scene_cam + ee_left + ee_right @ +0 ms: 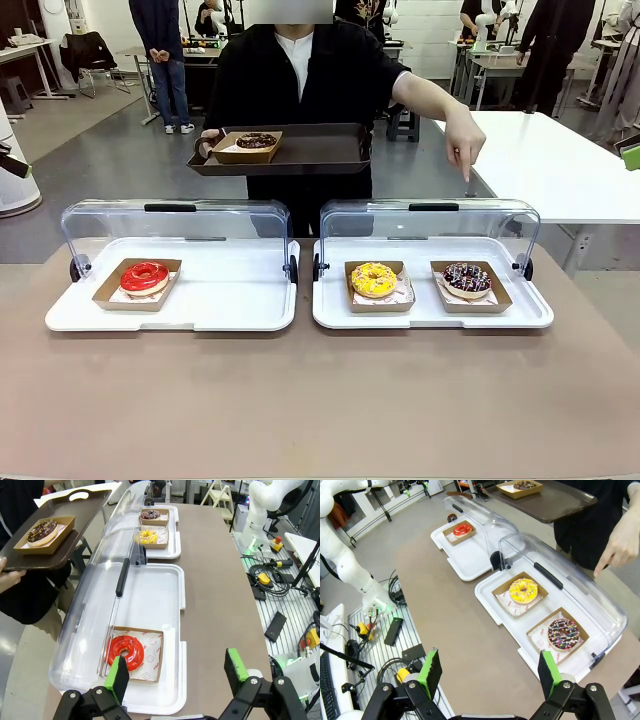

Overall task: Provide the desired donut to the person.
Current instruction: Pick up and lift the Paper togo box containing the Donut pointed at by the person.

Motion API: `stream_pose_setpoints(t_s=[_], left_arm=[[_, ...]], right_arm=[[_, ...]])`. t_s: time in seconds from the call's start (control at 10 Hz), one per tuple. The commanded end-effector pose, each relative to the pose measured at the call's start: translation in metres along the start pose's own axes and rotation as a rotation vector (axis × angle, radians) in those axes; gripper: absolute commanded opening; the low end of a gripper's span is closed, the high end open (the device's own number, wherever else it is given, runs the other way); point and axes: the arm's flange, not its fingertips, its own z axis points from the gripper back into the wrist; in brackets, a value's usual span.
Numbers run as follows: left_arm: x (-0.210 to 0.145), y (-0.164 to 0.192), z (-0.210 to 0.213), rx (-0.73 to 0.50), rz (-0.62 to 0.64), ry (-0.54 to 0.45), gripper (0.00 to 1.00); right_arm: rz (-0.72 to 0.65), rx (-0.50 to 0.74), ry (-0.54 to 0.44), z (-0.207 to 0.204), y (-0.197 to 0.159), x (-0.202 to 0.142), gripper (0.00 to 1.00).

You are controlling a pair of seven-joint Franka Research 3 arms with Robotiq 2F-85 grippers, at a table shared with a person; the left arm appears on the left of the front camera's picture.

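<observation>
Jaws spread wide and empty, the left gripper (176, 669) hangs on the near side of the left tray and the right gripper (489, 672) on the near side of the right tray (430, 315), where the sprinkled donut (467, 279) sits beside the yellow donut (374, 279), the person's hand (465, 145) pointing down just beyond that tray.

Ahead of the right gripper (489, 672), bare table (455, 630) and the tray's (492, 611) open near side allow passage; beyond stand the raised lid (560, 560) and the person's hand (620, 542).
</observation>
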Motion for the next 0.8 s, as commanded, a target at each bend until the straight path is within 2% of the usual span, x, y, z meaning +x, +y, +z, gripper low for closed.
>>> stream_pose_setpoints(t_s=[0.0, 0.7], left_arm=[[0.0012, 0.0016, 0.0017, 0.005, 0.002, -0.003, 1.0], [0.0012, 0.0016, 0.0017, 0.005, 0.002, -0.003, 1.0]], right_arm=[[0.019, 0.019, -0.033, -0.0015, -0.0015, 0.0026, 1.0], [0.019, 0.019, -0.033, -0.0015, -0.0015, 0.0026, 1.0]])
